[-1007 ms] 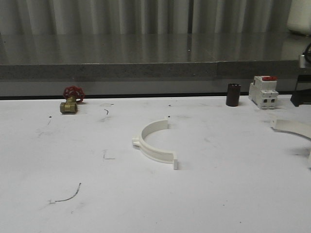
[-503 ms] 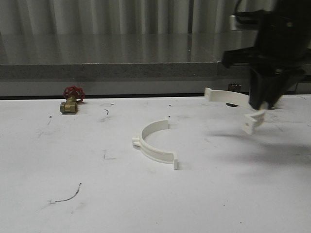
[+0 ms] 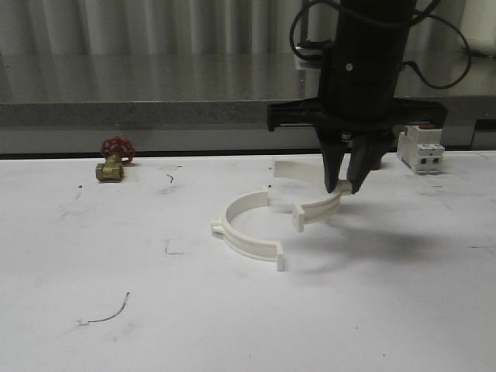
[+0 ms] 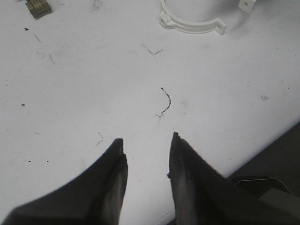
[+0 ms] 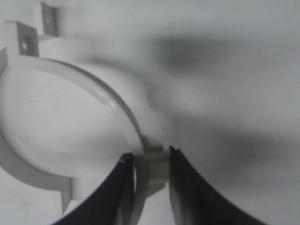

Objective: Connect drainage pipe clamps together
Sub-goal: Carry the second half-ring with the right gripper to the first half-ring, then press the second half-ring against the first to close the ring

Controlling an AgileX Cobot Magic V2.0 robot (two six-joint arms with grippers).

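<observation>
One white drainage pipe clamp [image 3: 244, 232] lies flat on the white table [image 3: 116, 248], its open side facing right. My right gripper [image 3: 346, 186] points down just right of it and is shut on the outer tab of the second clamp [image 3: 316, 208]. That clamp hangs level just above the table, its open side toward the lying one and its ends close to that one's ends. In the right wrist view the gripper [image 5: 149, 159] pinches the held clamp [image 5: 93, 89], with the lying clamp [image 5: 28, 171] beneath. My left gripper [image 4: 146, 143] is open over bare table, far from the lying clamp [image 4: 192, 22].
A brass valve with a red handwheel [image 3: 114, 159] sits at the back left. A white breaker with a red top [image 3: 419, 147] stands at the back right. A raised grey ledge [image 3: 155, 112] runs along the back. The table's edge [image 4: 262, 154] is close to my left gripper.
My right arm came in from the right with the second clamp, carried it left and lowered it next to the lying clamp. The lying clamp has not moved.
</observation>
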